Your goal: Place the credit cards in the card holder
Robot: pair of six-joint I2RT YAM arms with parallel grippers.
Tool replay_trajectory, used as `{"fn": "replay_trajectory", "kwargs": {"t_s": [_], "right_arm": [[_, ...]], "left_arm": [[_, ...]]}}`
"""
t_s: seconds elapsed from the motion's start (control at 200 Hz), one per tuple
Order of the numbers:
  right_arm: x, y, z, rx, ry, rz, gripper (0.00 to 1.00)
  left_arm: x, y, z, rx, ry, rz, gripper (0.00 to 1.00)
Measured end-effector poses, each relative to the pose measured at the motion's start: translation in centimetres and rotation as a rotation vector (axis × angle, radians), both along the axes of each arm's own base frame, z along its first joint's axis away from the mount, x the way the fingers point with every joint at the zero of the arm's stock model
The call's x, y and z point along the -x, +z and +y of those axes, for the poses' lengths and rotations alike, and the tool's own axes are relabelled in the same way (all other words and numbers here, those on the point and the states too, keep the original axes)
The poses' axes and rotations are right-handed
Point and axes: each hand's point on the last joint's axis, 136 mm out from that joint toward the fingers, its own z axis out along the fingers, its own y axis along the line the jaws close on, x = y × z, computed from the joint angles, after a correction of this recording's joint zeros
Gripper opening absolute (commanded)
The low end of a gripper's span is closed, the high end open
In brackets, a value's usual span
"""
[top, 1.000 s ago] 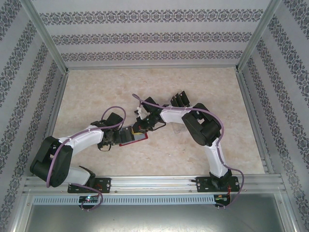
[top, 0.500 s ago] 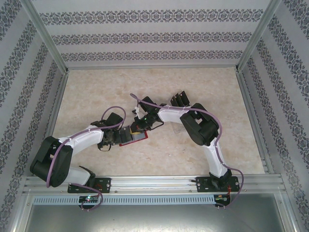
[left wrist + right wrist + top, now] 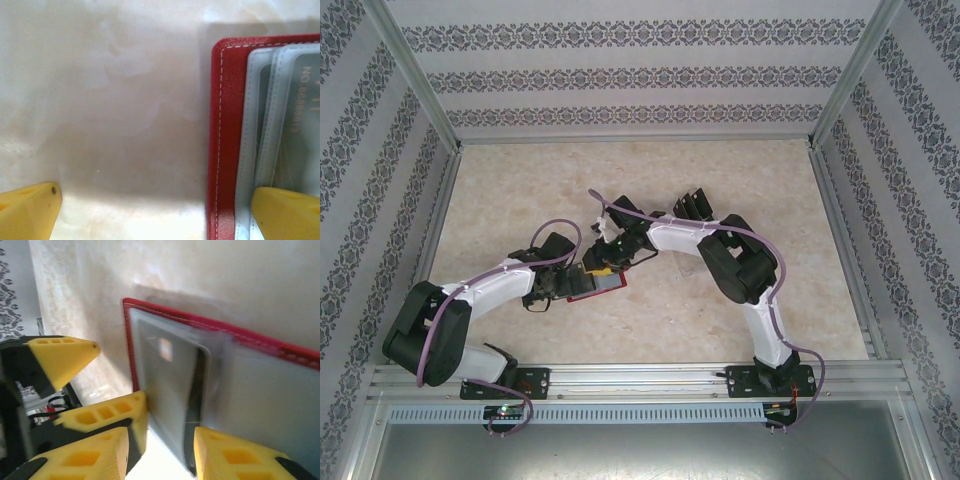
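Open card holder [image 3: 605, 288] flat on the bench [image 3: 720, 180], long axis left-right.
Left end effector [image 3: 157, 207] spread astride its edge; right end effector [image 3: 162, 440] parted over its sleeves.

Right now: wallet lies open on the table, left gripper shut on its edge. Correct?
Not quite. The left gripper is open, not shut. The left wrist view shows its jaws wide apart, one over the wallet, the other over the bare table. The rest holds: the wallet lies open on the table.
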Motion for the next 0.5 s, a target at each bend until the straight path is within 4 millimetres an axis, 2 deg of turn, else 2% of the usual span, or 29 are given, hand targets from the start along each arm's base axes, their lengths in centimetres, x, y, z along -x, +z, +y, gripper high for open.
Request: {"fn": "replay_trajectory", "kwargs": {"t_s": [0.125, 0.21, 0.28, 0.375, 0.505], "right_arm": [[-1.1, 4.0, -0.9, -0.041, -0.035, -0.069, 0.46], [-2.3, 6.7, -2.7, -0.044, -0.089, -0.144, 0.54], [-3.2, 8.0, -4.3, -0.009, -0.134, -0.208, 0.58], [-4.2, 8.0, -6.2, 0.084, -0.181, -0.288, 0.63], [-4.0, 5.4, -7.6, 0.250, -0.175, -0.356, 0.64]], "left_arm": [[0.0, 0.2, 0.1, -0.004, 0.001, 0.000, 1.00], [0.1, 0.6, 0.1, -0.005, 0.001, 0.001, 1.00], [0.1, 1.0, 0.1, -0.007, -0.003, 0.003, 1.00], [-0.5, 2.3, -0.2, 0.003, -0.008, -0.021, 1.00], [-2.4, 4.4, -1.0, 0.028, -0.018, -0.080, 1.00]]}}
